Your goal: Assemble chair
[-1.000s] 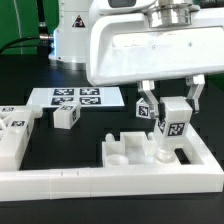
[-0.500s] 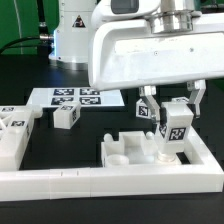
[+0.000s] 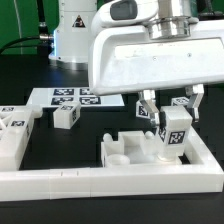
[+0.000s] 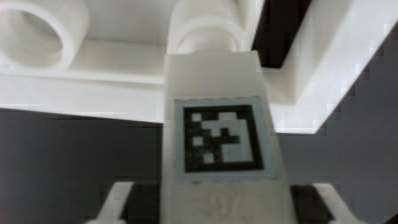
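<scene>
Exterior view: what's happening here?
The gripper is clamped on a tagged white post, holding it upright at the notched chair part by the border rail. Whether the post is seated yet cannot be told. A small cube lies loose toward the exterior view's left, near the marker board.

a robotics lab bench. a big white robot arm [image 3: 140,55] stands over a black table [image 3: 95,128], with a green backdrop behind. a marker board [image 3: 75,98] of black-and-white square tags lies flat on the table. the loose white plastic parts [image 3: 66,115] carry the same printed tags, as does the part [image 3: 172,128] the arm holds. a white rail [image 3: 60,181] fences the work area.
</scene>
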Controlling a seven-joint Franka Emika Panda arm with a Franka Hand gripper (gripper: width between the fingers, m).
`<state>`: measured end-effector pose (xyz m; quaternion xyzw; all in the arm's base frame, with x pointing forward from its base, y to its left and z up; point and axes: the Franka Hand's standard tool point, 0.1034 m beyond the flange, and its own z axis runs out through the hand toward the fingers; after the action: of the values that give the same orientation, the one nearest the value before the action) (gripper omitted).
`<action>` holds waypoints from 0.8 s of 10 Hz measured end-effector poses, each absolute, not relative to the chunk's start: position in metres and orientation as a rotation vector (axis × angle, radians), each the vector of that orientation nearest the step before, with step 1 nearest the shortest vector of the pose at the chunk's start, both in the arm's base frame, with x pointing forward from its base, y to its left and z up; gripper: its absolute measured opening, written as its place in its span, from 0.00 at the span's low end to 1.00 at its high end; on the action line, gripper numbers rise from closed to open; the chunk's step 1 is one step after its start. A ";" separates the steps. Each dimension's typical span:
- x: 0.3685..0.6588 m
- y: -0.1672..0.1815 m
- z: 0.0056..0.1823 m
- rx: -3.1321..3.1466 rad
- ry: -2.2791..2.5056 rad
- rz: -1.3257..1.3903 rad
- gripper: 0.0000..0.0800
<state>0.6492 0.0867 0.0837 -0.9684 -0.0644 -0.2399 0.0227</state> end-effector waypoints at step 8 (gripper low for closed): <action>0.649 0.084 0.084 -2.998 -0.208 -0.763 0.81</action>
<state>0.6489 0.0841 0.0842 -0.9667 -0.0671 -0.2461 0.0205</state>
